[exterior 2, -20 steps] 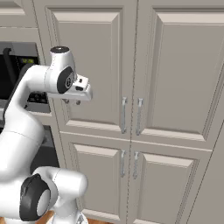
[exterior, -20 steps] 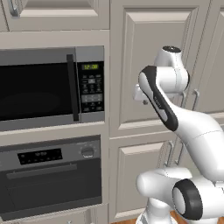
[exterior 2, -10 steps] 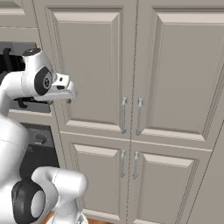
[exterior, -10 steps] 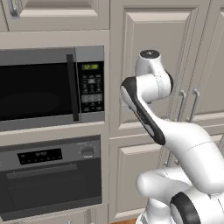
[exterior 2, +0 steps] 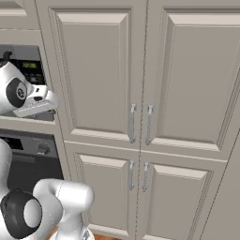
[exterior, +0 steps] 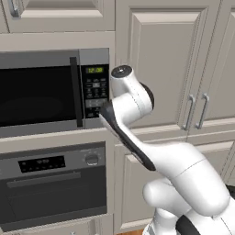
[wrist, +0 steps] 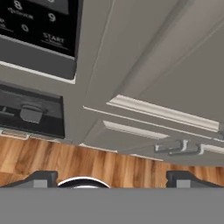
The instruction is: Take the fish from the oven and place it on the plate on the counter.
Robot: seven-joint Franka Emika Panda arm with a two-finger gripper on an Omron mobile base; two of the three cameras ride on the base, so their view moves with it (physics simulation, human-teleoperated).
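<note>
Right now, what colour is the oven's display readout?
White digits on a black strip on the oven; left base view shows it best.

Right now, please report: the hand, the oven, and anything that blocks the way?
Hand open, empty, pointing down along the cabinets. Oven door shut, fish not in sight. Nothing in front of the oven.

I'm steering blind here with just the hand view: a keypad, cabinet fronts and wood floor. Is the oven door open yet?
Observer: No. In the left base view the oven door is shut, below the microwave.
Operator: Is the gripper carrying anything?
Observer: No, the gripper is open and empty, its fingertips far apart.
Operator: What's to the right of the oven?
Observer: Tall cabinet doors with paired handles, all closed, in the right base view.
</note>
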